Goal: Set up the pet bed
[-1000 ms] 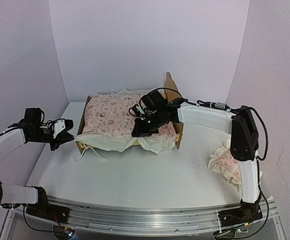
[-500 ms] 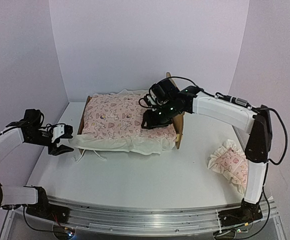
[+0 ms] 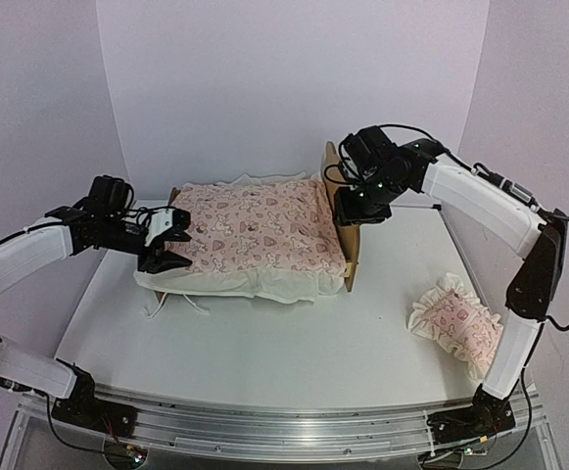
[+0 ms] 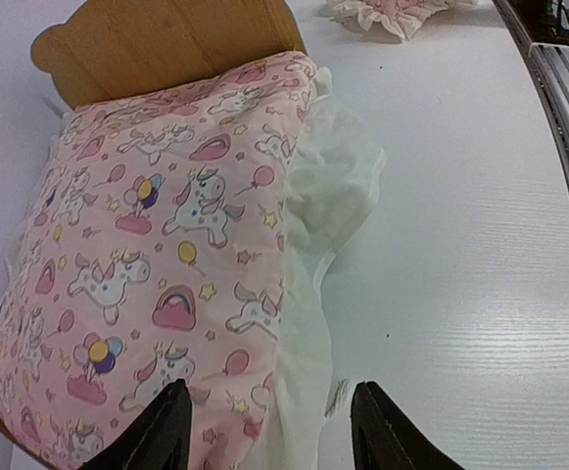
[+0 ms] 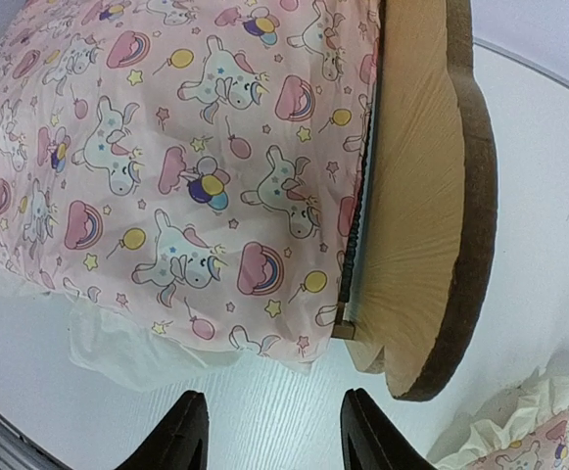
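The quilt looks laid and tidying its near edge seems next. On the left, the left gripper (image 3: pixel 169 247) hovers at the foot end of the bed (image 3: pixel 351 264), jaws wide and holding nothing; its wrist view shows both fingers (image 4: pixel 165 431) above the quilt's corner with a gap between them and no cloth caught. The bed stands mid-table, towards the back wall, headboard (image 3: pixel 334 162) at its right end. As the one container here, it holds the quilt (image 3: pixel 255 230), spread pattern-up over nearly its whole length, so the base is hidden, apart from a dark strip against the headboard in the right wrist view. The quilt's white lining (image 4: pixel 335 186) spills over the near side and bunches onto the table (image 3: pixel 264 343), which may want a tuck. Right of that, the right gripper (image 3: pixel 360 211) hangs just beside the headboard's top, jaws likewise wide and empty, looking down on the headboard (image 5: pixel 421 245) and the quilt's upper corner. Farthest right, the pillow (image 3: pixel 455 318) lies on the table, well apart from the bed and outside it. The next move probably calls for the left arm to swing in to the quilt's near edge while the right gripper stays at the headboard and closes, without dragging the quilt askew.
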{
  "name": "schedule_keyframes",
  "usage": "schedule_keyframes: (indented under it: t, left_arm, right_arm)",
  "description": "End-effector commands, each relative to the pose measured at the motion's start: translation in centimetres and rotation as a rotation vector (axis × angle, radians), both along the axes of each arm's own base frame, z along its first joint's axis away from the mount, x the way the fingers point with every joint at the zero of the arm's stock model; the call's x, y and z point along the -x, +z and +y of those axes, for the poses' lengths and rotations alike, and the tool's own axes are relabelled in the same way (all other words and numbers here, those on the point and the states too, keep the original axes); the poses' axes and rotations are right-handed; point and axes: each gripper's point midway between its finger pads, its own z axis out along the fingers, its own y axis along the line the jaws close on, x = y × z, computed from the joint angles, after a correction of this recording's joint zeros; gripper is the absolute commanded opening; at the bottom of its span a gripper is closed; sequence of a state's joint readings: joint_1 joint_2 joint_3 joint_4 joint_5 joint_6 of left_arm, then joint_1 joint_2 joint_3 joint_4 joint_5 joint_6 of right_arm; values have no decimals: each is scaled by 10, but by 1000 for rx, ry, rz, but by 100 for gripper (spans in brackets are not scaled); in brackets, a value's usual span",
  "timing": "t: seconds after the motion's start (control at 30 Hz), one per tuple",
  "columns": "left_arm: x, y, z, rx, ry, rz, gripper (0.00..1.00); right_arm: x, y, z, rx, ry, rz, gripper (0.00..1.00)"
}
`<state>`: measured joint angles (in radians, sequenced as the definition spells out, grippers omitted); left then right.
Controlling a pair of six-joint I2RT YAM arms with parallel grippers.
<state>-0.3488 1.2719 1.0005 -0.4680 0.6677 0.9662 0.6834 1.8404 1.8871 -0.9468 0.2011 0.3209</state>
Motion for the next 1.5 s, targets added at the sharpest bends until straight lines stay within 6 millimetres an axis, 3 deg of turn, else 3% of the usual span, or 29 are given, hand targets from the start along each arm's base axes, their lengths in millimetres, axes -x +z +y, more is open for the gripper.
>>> schedule_keyframes:
  t: [0.0, 0.2, 0.43, 0.57, 0.67, 0.83, 0.93, 1.1, 1.3, 1.47]
  left_arm:
    - [-23, 15, -54, 17, -13, -88, 59]
    - [-31, -7, -118, 49, -68, -87, 62]
    - [-45, -16, -168, 141, -62, 45, 61]
    - [-52, -27, -199, 139, -79, 36, 62]
    - [-61, -34, -220, 155, -64, 49, 63]
    - [-59, -50, -248, 146, -40, 62, 64]
    - [-56, -53, -253, 155, -19, 55, 64]
    - [-50, -43, -250, 180, -19, 59, 65]
    - [-38, -26, -233, 203, -24, 51, 66]
    - [-34, -15, -211, 256, -23, 108, 66]
  right_arm:
    - [23, 1, -7, -7, 54, 53, 48]
    - [45, -34, -18, 22, 138, 116, 49]
    - [23, -45, -25, 23, 100, 57, 50]
    - [7, -52, -30, 27, 58, 27, 49]
    - [-5, -61, -26, -7, 57, -7, 44]
    - [-24, -72, -31, 34, 13, -50, 32]
    - [-30, -77, -38, 63, -31, -63, 25]
    - [-32, -95, -34, 55, -37, -44, 19]
    - [-33, -96, -34, 14, -58, -80, 0]
    - [-20, -99, -38, -14, -81, -50, 0]
